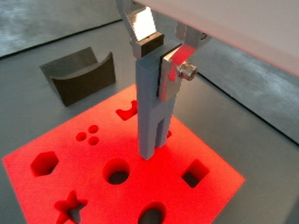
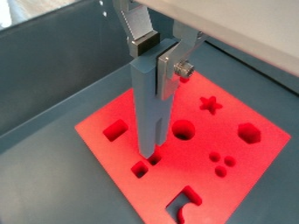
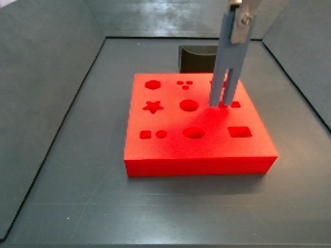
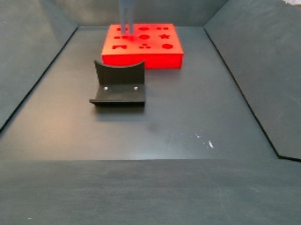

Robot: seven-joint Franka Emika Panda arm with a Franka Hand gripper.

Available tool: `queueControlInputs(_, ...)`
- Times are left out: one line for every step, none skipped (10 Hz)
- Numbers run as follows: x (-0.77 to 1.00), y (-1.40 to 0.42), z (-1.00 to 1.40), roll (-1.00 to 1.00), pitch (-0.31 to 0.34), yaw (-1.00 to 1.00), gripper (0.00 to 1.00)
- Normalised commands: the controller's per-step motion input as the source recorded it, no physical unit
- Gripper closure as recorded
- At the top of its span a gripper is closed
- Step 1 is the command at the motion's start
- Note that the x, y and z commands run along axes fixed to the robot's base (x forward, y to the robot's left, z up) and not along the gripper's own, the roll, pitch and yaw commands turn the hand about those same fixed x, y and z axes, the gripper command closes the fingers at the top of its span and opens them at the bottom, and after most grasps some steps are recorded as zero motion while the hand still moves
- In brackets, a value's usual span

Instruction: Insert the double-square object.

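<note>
My gripper (image 1: 158, 59) is shut on the top of the double-square object (image 1: 153, 109), a long grey-blue bar that hangs upright. It shows the same way in both wrist views (image 2: 158, 54). The bar (image 2: 152, 105) stands over the red block (image 2: 222, 122), which has shaped holes. Its forked lower end (image 3: 220, 95) is at the block's top face (image 3: 195, 160), right by a small double-square hole (image 2: 142, 166). I cannot tell whether the tip has entered. In a side view only the bar (image 4: 126, 16) shows above the block (image 4: 147, 60).
A dark grey curved block (image 4: 118, 83) lies on the grey floor beside the red block; it also shows in a wrist view (image 1: 79, 77) and a side view (image 3: 196, 56). Low grey walls (image 3: 77, 77) ring the floor.
</note>
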Motion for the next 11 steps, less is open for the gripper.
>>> queueControlInputs(0.75,0.08,-0.14,0.02,0.107,-0.22,1.0)
queueControlInputs(0.68,0.1,-0.17,0.0,0.091,-0.41,1.0)
queueControlInputs(0.58,0.11,-0.14,0.0,0.083,-0.48,1.0)
queueControlInputs(0.4,0.07,-0.12,0.0,0.04,-0.43,1.0)
queueControlInputs(0.26,0.08,-0.12,0.0,0.044,-0.28,1.0)
queueControlInputs(0.17,0.11,-0.15,0.0,0.01,-0.23,1.0)
queueControlInputs(0.0,0.09,-0.2,0.0,0.0,-0.14,1.0)
queueControlInputs(0.0,0.05,-0.32,0.0,-0.044,-0.07,1.0)
queueControlInputs(0.0,0.11,-0.38,0.0,-0.056,0.0,1.0)
queueControlInputs(0.09,0.21,-0.47,0.0,-0.027,-0.23,1.0)
queueControlInputs(0.18,0.29,-0.47,-0.04,0.0,-0.53,1.0)
